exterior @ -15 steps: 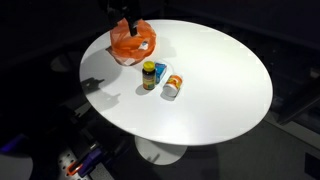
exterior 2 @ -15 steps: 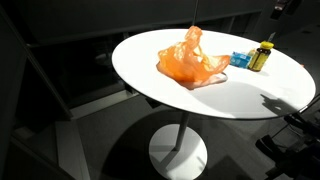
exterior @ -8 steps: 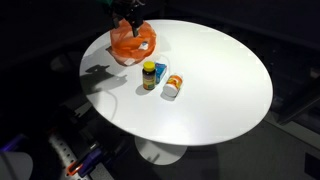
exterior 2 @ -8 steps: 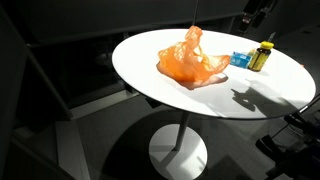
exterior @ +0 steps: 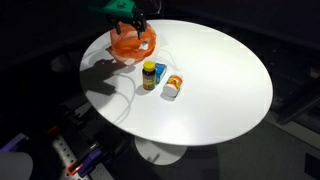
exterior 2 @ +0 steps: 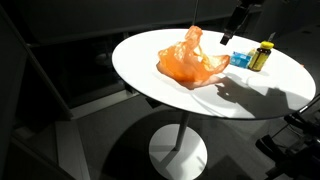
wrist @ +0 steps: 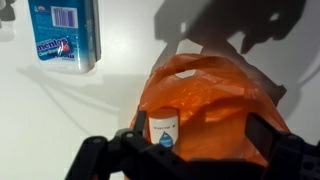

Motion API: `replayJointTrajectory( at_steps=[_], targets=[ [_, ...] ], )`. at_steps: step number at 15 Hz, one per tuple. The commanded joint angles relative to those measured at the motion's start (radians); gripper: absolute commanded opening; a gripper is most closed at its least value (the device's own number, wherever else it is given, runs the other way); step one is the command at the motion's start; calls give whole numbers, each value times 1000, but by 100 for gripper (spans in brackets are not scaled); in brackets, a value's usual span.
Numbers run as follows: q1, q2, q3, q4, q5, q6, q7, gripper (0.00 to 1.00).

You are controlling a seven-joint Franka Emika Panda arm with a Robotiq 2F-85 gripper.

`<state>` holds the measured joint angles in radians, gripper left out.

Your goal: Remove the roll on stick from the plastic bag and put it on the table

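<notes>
The orange plastic bag [wrist: 215, 95] lies crumpled on the round white table, and it shows in both exterior views [exterior: 132, 42] [exterior 2: 192, 58]. In the wrist view a small white roll-on stick [wrist: 162, 130] with a blue drop mark sticks out of the bag's opening. My gripper [wrist: 200, 138] is open and hangs just above the bag, with one finger next to the roll-on stick and the other across the bag. It holds nothing. The gripper also shows in both exterior views [exterior: 130, 18] [exterior 2: 235, 25].
A dark bottle with a yellow lid [exterior: 149, 75] [exterior 2: 263, 55], a blue pack [wrist: 68, 35] [exterior 2: 240, 59] and a lying orange-and-white container [exterior: 172, 86] sit beside the bag. The white table [exterior: 215, 85] stands on one pedestal, with dark floor all round.
The arm has moved in over the orange bag and lower. Its shadow has slid across the table. The bag and the other items have not moved.
</notes>
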<state>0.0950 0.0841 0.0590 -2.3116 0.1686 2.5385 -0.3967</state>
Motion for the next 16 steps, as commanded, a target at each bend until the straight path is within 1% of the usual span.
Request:
replayJointTrajectory(
  at_steps=[1, 2, 3, 8, 9, 10, 16],
  targets=[
    [-25, 77, 34, 77, 23, 5, -120, 100],
    [-29, 88, 40, 85, 20, 14, -120, 100],
    [-26, 55, 38, 44, -6, 5, -65, 100],
    [-28, 69, 44, 49, -6, 7, -68, 100],
    [-25, 76, 38, 46, -27, 42, -48, 100],
    [-29, 87, 43, 56, -9, 37, -67, 100],
    [-39, 162, 71, 86, -1, 123, -84, 100]
  ],
)
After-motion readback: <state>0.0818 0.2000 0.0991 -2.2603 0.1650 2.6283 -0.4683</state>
